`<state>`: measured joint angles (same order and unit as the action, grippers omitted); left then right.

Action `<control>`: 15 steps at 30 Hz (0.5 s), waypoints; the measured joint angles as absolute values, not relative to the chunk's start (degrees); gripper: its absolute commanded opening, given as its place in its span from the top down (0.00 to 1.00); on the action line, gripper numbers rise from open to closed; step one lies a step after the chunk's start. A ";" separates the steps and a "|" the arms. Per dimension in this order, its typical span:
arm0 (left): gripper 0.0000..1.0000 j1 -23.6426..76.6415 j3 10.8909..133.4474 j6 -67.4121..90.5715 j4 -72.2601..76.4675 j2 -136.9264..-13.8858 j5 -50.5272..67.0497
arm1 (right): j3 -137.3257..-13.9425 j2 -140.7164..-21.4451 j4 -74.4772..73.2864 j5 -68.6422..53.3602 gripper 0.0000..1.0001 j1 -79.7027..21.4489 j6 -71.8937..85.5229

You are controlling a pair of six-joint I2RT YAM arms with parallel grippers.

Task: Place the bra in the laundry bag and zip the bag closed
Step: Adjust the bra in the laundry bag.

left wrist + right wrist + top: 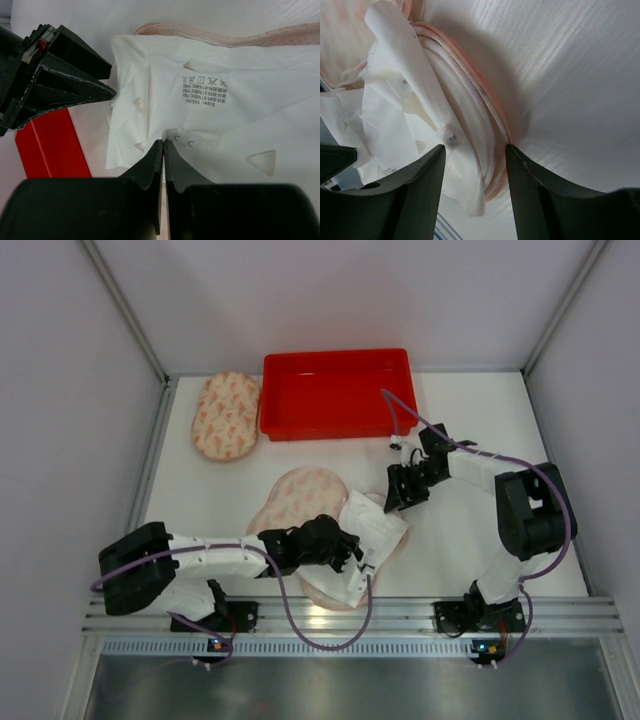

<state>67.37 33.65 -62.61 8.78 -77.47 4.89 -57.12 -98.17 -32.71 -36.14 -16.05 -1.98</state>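
The laundry bag (pixel 298 495), round and pink-patterned, lies flat mid-table. The white bra (pixel 372 532) is draped over its right half, care label up (pixel 202 92). My left gripper (pixel 352 552) is shut, its tips (pixel 164 143) pinching the bra's edge by the hook-and-eye strip. My right gripper (pixel 398 495) hovers open at the bag's right edge. In the right wrist view the bag's pink rim (pixel 492 117) and a fold of the bra (pixel 395 115) sit between the spread fingers of that gripper (pixel 475 149), untouched. The bag's zip cannot be made out.
A red bin (pixel 335 392) stands at the back centre. A second pink-patterned bag (pixel 226 415) lies to its left. White walls close in the table on three sides. The metal rail (pixel 350 615) with both arm bases runs along the near edge.
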 measured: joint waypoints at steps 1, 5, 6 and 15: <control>0.86 67.37 33.67 -62.89 9.08 -77.82 4.82 | -57.12 -98.17 -32.73 -36.14 0.48 -16.05 -1.98; 0.58 67.31 34.39 -62.59 8.91 -78.22 3.07 | -57.12 -98.17 -32.97 -36.14 0.48 -15.92 -2.42; 0.51 67.18 35.16 -62.00 8.25 -78.06 2.37 | -57.10 -98.15 -33.06 -36.16 0.48 -15.86 -2.50; 0.49 55.94 48.34 -47.72 -8.86 -68.90 0.14 | -54.72 -96.14 -32.67 -36.67 0.48 -11.66 -2.31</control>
